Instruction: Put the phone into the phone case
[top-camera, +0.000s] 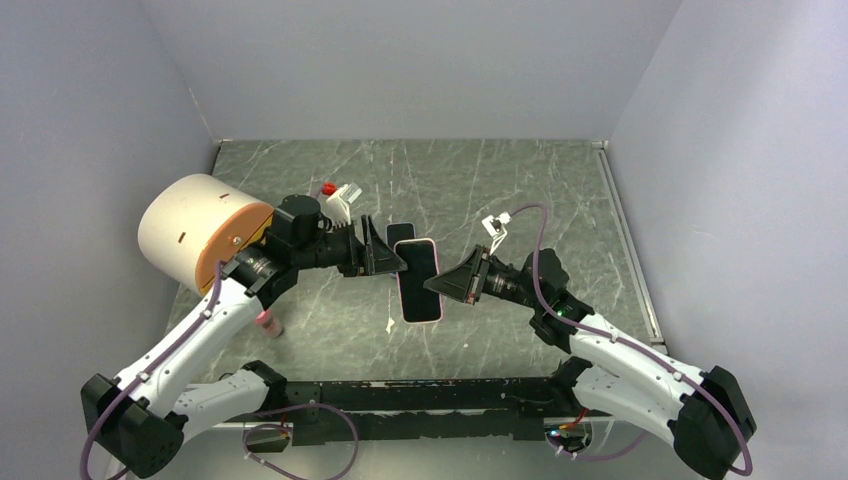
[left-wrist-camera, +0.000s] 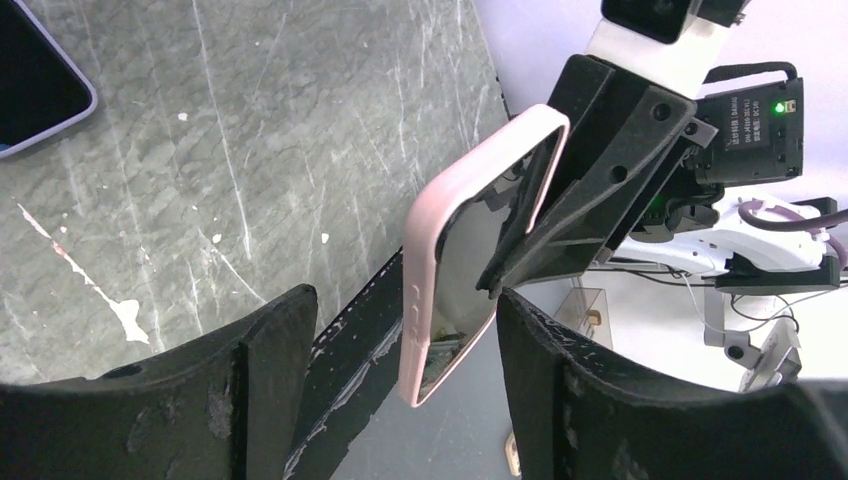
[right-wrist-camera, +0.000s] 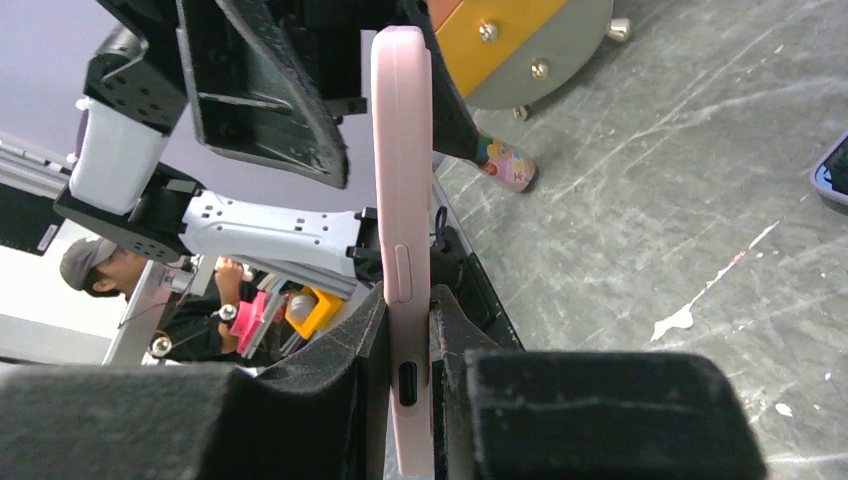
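Pink case: bendy shell, stiff phone inside. Right gripper clamped across its thickness near port end, held face-up above surface. Phone, stiff and slick, lies flat behind; we'd grip its 2 long edges. Left gripper wide open, empty, facing case.

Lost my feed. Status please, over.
Right tool shut on pink case. Left tool open beside it. Phone flat on table, in a lavender case. No obstruction seen.
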